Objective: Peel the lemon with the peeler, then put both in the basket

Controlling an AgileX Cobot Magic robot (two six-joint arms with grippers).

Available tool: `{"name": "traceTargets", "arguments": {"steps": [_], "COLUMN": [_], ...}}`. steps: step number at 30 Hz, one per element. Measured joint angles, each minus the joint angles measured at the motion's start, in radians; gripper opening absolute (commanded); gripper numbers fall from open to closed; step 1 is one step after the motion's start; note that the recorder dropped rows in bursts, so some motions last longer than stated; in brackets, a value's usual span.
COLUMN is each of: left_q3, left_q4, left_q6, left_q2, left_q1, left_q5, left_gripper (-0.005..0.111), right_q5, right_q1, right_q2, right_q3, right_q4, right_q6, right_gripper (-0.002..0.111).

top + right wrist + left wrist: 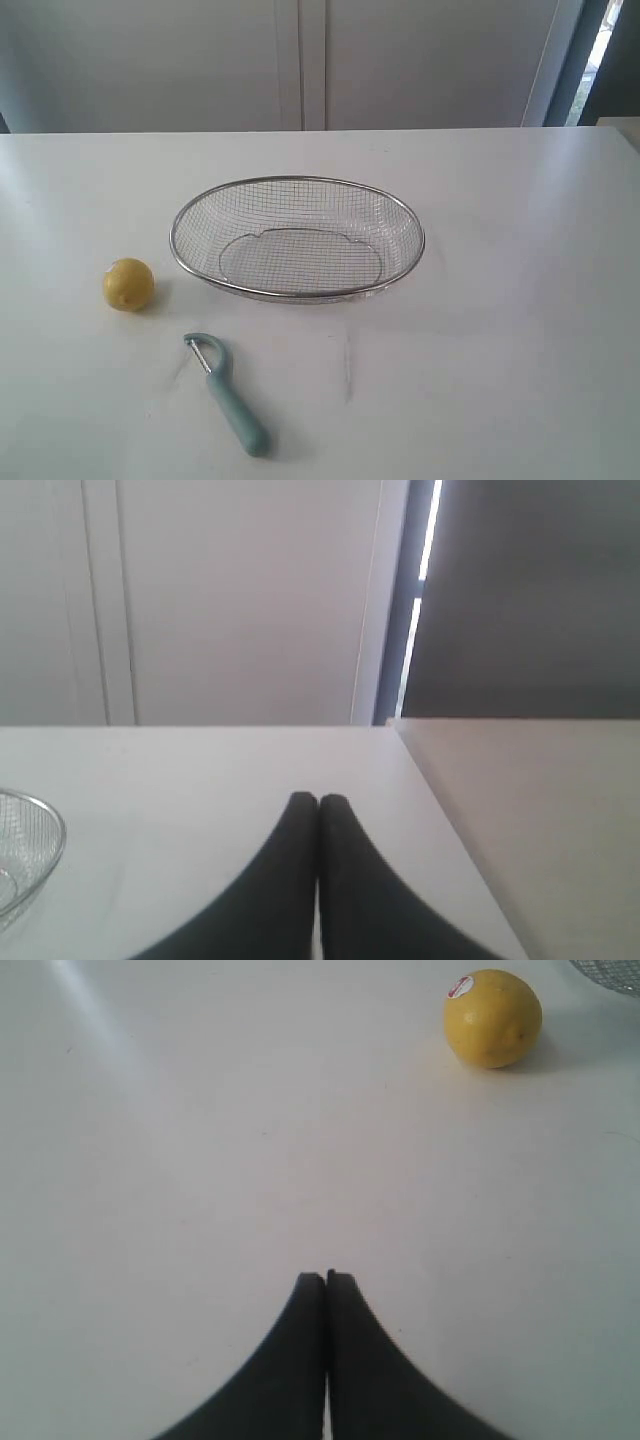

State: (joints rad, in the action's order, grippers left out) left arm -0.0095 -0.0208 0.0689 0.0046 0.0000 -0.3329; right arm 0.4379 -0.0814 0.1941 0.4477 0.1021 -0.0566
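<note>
Nothing is being held rn. The left gripper [326, 1278] is hanging over bare table [500, 380] w/ its jaws pressed tight together, nothing between them. The right gripper [318, 800] is doing the same, jaws closed all the way & empty. The lemon [128, 284] is sitting on the table just left of the basket [297, 184], near it but not touching, w/ a little sticker [459, 987] on its skin. The peeler [228, 393] is lying flat in front of both, apart from them, blade end pointing toward the lemon. The basket is sitting in the middle w/ nothing in it. What could be going wrong next, I'm thinking: the lemon is round, so a bump from closed jaws could be sending it rolling away, so the jaws need to be opening first. The peeler is lying low & flat, so fingers might be scraping the table or slipping off its handle. Room: lots of open table on the right & in front. The right gripper is pointing near the table's right edge [440, 810], so stuff pushed that way could be falling off. No edge is showing near the lemon.
</note>
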Motion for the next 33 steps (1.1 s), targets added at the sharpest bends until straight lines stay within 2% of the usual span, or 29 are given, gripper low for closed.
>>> {"name": "traceTargets", "arguments": {"steps": [8, 33], "left_q3": [0.000, 0.000], "left_q4": [0.000, 0.000], "left_q6": [0.000, 0.000], "left_q2": [0.000, 0.000], "left_q1": [0.000, 0.000], "left_q5": [0.000, 0.000], "left_gripper": [0.000, 0.000], "right_q5": [0.035, 0.046], "right_q1": [0.000, 0.000], "right_q2": [0.152, 0.184], "right_q3": [0.033, 0.052], "right_q4": [0.003, 0.003], "right_q6": [0.000, -0.002], "right_gripper": [0.000, 0.000]}}
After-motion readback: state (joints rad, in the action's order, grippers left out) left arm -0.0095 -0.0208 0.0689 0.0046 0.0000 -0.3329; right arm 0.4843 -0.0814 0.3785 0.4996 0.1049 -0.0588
